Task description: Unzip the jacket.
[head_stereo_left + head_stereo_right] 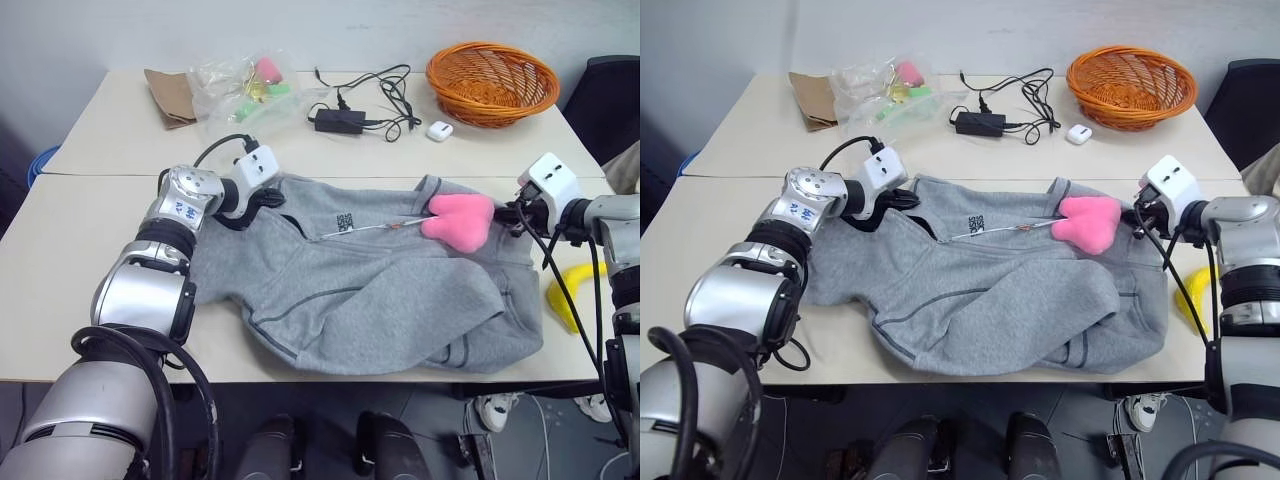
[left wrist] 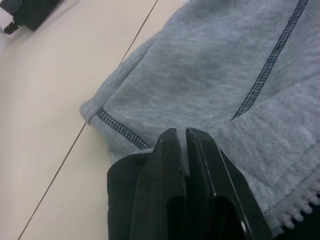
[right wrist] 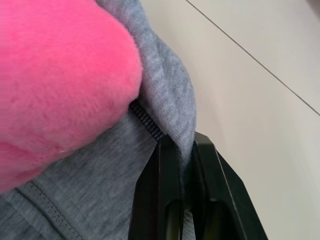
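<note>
Item: light-grey zip jacket [image 1: 370, 300], sweatshirt fabric with darker seams and a small dark chest logo [image 1: 345, 222], lying spread across the near beige table [image 1: 60, 260], crumpled along its lower half. Zip line [image 1: 365, 231] runs from near the logo toward a pink heart-shaped plush [image 1: 458, 218] that rests on the garment's upper right part; the teeth along that line appear largely joined, though the slider itself is too small to pick out. Left gripper [image 2: 181, 137]: fingers clamped together on a fold of jacket fabric at the garment's left upper edge, beside a dark-stitched seam and dark lining. Right gripper [image 3: 184, 145]: fingers clamped on the jacket's rim at the right edge, just beside the plush. Status, by judgement: both edges are pinched and the cloth looks held taut between the two arms, a preparatory hold; the unzipping proper seems not yet begun, and what remains is to find the pull tab and draw it along the full run of teeth, with the plush, tied to the tab by a light cord, as the handle. Other stock on the far table: orange wicker basket [image 1: 492, 82], black power adapter with cable [image 1: 345, 118], small white case [image 1: 439, 130], clear plastic bag of coloured items [image 1: 245, 92], brown paper bag [image 1: 172, 95]. Yellow object [image 1: 572, 295] at the near table's right edge.
</note>
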